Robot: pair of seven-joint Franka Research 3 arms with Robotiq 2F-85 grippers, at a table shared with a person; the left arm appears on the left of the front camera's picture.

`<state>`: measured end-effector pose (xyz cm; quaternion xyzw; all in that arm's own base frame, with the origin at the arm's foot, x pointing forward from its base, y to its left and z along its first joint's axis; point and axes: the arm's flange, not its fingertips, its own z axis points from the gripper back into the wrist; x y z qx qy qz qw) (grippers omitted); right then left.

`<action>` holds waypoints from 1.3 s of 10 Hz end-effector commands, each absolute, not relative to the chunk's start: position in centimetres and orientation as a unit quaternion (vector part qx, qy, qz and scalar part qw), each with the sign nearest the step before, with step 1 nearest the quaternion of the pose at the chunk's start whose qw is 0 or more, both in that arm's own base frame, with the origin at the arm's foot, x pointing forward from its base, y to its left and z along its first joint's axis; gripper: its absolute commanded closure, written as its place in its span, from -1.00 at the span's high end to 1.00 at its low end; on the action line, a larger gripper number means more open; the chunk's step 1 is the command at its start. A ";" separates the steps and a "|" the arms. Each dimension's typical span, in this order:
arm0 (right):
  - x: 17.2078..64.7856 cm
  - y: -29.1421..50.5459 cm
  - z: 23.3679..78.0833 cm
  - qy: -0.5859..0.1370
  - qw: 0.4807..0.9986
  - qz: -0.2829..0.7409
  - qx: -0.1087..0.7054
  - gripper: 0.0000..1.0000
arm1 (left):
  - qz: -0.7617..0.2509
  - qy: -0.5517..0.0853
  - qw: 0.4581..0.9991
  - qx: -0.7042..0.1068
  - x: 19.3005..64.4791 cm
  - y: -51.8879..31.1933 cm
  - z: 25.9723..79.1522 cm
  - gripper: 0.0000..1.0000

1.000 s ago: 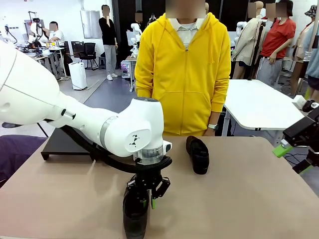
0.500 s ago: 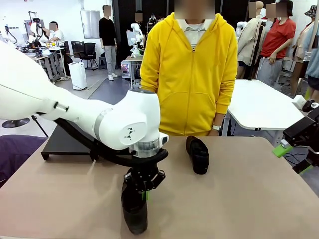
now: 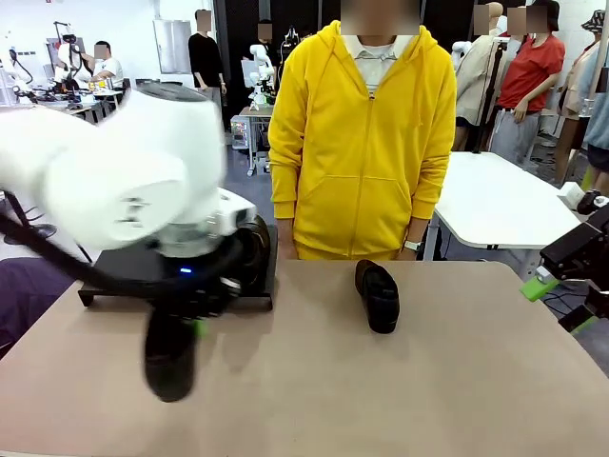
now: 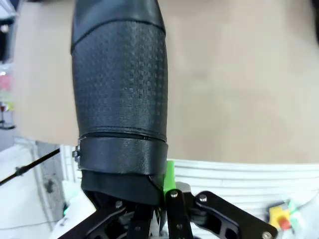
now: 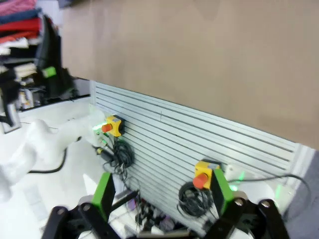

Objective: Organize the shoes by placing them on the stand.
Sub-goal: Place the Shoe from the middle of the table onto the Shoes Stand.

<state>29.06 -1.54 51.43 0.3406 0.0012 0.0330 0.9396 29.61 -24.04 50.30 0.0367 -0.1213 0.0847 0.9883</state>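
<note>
L arm motion-blurred in front view, wrist over table's 9 o'clock side. L gripper (image 3: 196, 326) clamped on a black shoe (image 3: 169, 357) by its heel end. The shoe hangs toe-down at approx 8 o'clock from table (image 3: 447, 381) centre; too blurred to tell whether the toe clears the top. In L wrist view the shoe's textured upper runs up toward 12 o'clock, heel rim pinched at the base, one green pad (image 4: 169, 175) against its side. Stand (image 3: 119, 271) sits at table's 10 o'clock corner, just behind the held shoe, partly hidden by the arm. Second shoe (image 3: 379, 295) lies flat on the table at approx 1 o'clock from centre, lengthwise 12-to-6, in front of a person (image 3: 360, 143) in a yellow hoodie. R gripper (image 3: 559, 303) at 3 o'clock edge, off the tabletop, fingers wide apart w/ nothing between.
</note>
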 end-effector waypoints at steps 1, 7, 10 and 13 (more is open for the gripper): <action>29.2 -1.9 51.9 0.000 0.938 0.046 0.344 1.00 | 0.153 -0.178 0.971 0.052 27.8 -14.8 51.2 -1.00; 29.2 -1.9 51.9 0.000 0.938 0.046 0.344 1.00 | 0.181 -0.167 0.968 0.043 27.5 -10.3 52.3 -1.00; 29.2 -1.9 51.9 0.000 0.938 0.046 0.344 1.00 | 0.181 -0.167 0.968 0.043 27.5 -10.3 52.3 -1.00; 29.2 -1.9 51.9 0.000 0.938 0.046 0.344 1.00 | 0.159 -0.106 0.979 0.071 32.2 -8.8 53.9 -1.00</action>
